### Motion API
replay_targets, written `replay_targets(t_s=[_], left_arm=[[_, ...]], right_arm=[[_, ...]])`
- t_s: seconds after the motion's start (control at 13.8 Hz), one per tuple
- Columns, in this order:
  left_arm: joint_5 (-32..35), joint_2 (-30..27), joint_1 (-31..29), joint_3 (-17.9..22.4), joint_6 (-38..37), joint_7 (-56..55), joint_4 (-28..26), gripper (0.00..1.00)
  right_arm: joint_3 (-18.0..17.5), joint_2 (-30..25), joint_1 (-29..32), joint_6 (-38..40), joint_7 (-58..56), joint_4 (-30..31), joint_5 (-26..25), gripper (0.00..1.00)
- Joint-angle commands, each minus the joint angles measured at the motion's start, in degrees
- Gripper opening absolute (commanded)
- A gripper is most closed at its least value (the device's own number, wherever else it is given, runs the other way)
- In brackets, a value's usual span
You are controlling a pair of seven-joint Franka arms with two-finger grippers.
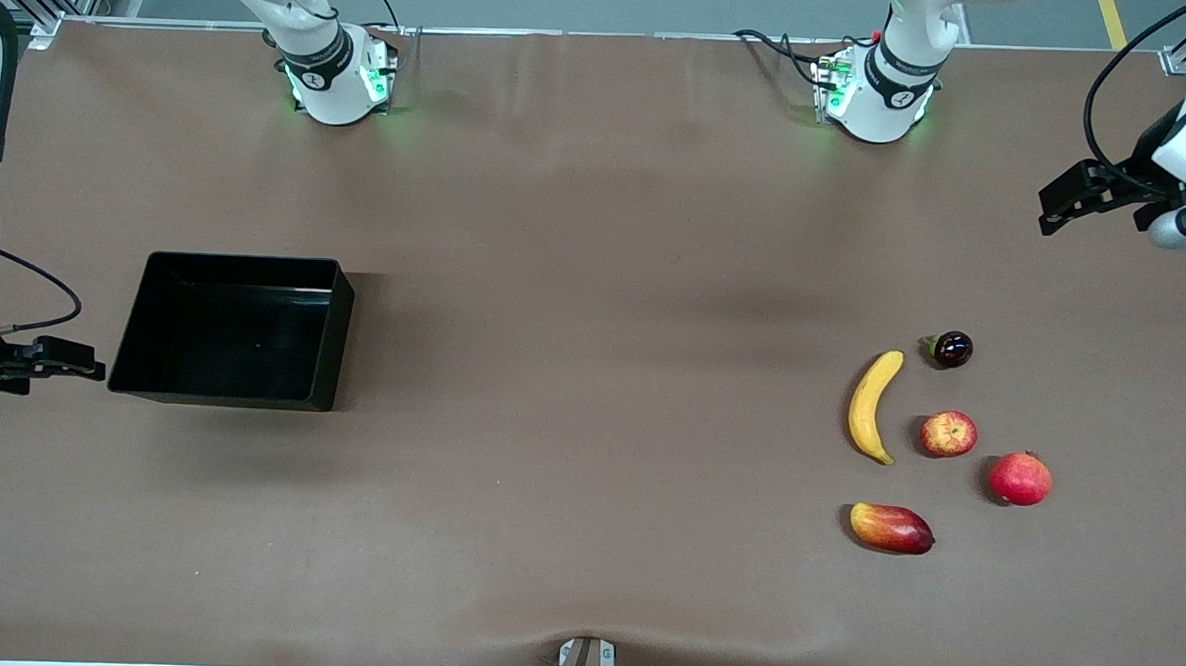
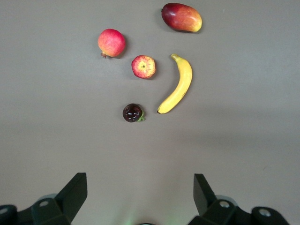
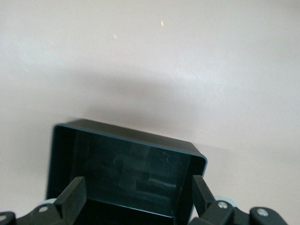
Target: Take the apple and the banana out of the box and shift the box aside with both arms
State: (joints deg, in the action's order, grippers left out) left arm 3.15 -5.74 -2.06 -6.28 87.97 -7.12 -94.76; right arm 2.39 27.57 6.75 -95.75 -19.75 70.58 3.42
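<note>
Front view: black box (image 1: 169, 299) bare inside

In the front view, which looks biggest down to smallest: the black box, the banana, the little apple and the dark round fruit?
1. black box
2. banana
3. apple
4. dark round fruit

From my front view, the right gripper (image 1: 91, 369) sits at the frame's lower-left edge, its wrist cut off there. The left gripper (image 1: 1054, 208) at the upper right loses its arm past the edge. In my right wrist view the box (image 3: 126, 173) runs off the bottom, and my own fingers (image 3: 72, 199) hide parts of its sides.
</note>
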Motion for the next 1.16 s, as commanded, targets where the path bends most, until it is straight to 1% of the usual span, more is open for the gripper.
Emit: replay_targets(t_s=[0.0,0.07,0.29,0.44,0.58,0.73,0.8,0.87,0.95,1.09], left_arm=[[-1.21,-1.03,-0.66,0.04,0.71,1.06,-0.87,1.00],[-1.12,-0.86,-0.66,0.04,0.89,1.06,-0.87,1.00],[-1.04,-0.42,-0.66,0.04,2.56,1.41,-0.96,1.00],[-1.04,-0.15,-0.66,0.04,3.43,1.50,-1.05,1.00],[-1.04,-0.06,-0.58,-0.05,3.44,1.50,-0.96,1.00],[-0.95,0.20,-0.40,-0.22,3.44,1.50,-0.96,1.00],[-0.69,0.20,-0.40,-0.31,3.44,1.41,-0.96,1.00],[-0.60,0.37,-0.40,-0.31,3.44,1.50,-0.87,1.00],[-0.51,0.38,-0.40,-0.40,3.44,1.41,-0.78,1.00],[-0.51,0.11,-0.40,-0.57,3.26,1.41,-0.87,1.00]], right_arm=[[0.34,-4.09,-2.26,5.89,8.99,-0.18,-0.52,1.00],[0.34,-5.49,-2.70,9.15,11.55,-0.18,-0.52,1.00],[0.25,-12.25,-2.97,16.36,14.29,2.01,-0.34,1.00],[0.16,-16.91,-3.49,18.93,18.33,4.91,-0.34,1.00],[0.16,-22.88,-3.76,17.80,18.52,10.43,-0.86,1.00],[0.08,-28.33,-5.68,18.41,18.35,14.22,-2.44,1.00],[-0.27,-31.40,-8.13,17.80,18.78,18.15,-5.76,1.00],[-0.45,-34.13,-9.63,15.88,18.96,21.50,-7.79,1.00],[-0.28,-35.73,-9.56,13.77,18.96,23.71,-7.90,1.00],[0.77,-35.83,-8.42,13.23,18.87,24.17,-7.03,1.00]])
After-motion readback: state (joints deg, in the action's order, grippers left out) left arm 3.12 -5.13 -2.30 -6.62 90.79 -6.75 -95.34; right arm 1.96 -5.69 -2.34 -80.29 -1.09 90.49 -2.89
